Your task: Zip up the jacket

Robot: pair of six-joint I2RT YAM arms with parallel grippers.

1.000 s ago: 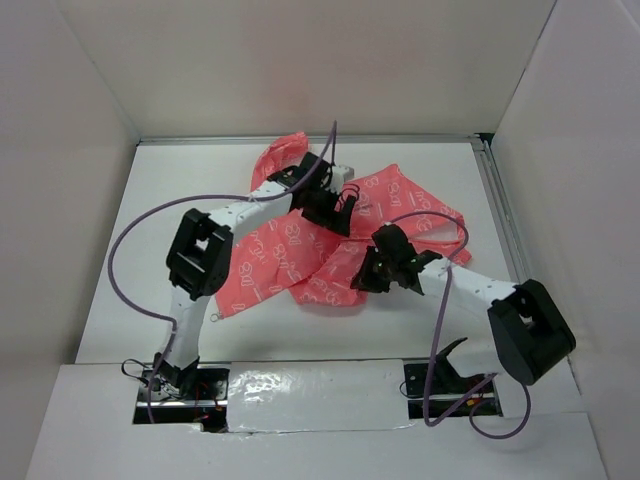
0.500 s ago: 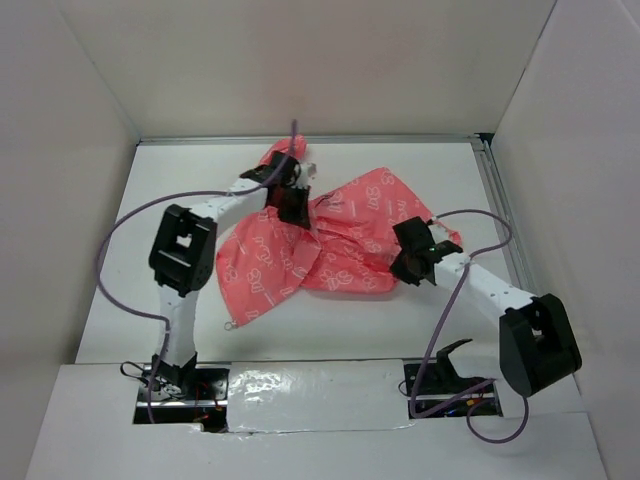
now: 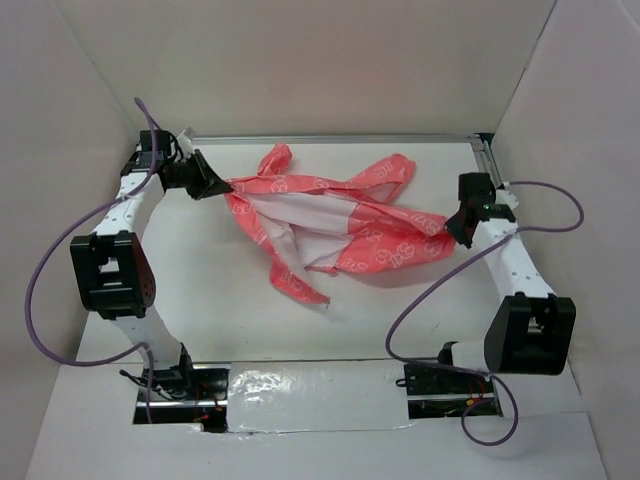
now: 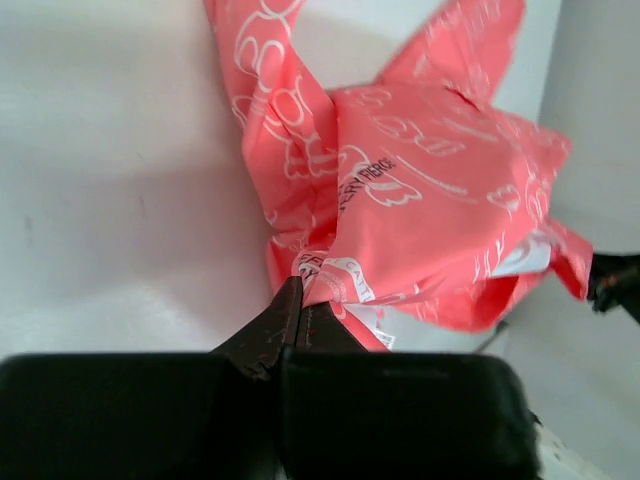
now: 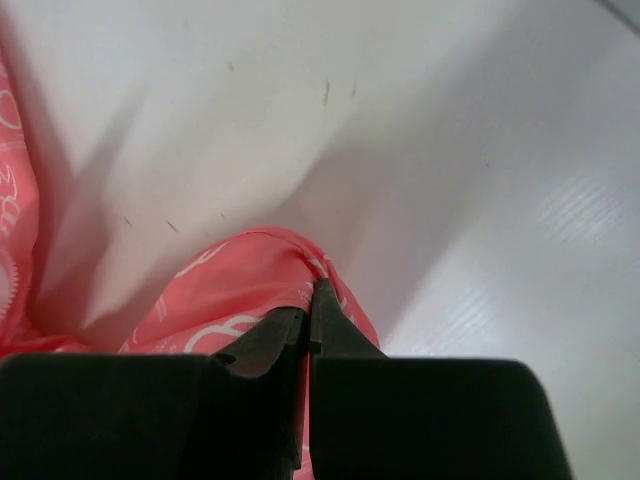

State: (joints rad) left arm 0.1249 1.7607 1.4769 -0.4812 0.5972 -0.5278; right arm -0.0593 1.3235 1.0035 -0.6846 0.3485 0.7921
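The coral-pink jacket [image 3: 330, 215] with white print hangs stretched across the far half of the table, its pale lining [image 3: 305, 212] showing in the middle. My left gripper [image 3: 218, 186] is at the far left, shut on the jacket's left end [image 4: 330, 275]. At the far right, my right gripper [image 3: 452, 232] is shut on the jacket's right end [image 5: 270, 270]. A front panel droops toward the near side. In the left wrist view the jacket [image 4: 420, 190] bunches out from my fingertips. The zipper is hidden.
White walls enclose the table [image 3: 240, 300] on three sides; a metal rail [image 3: 495, 190] runs along the right edge. Purple cables [image 3: 60, 260] loop from both arms. The arm bases [image 3: 175, 385] stand at the near edge.
Both grippers have shut on the jacket and drawn apart, left to the far left and right to the far right. The crumpled jacket is now lifted and spread between them.
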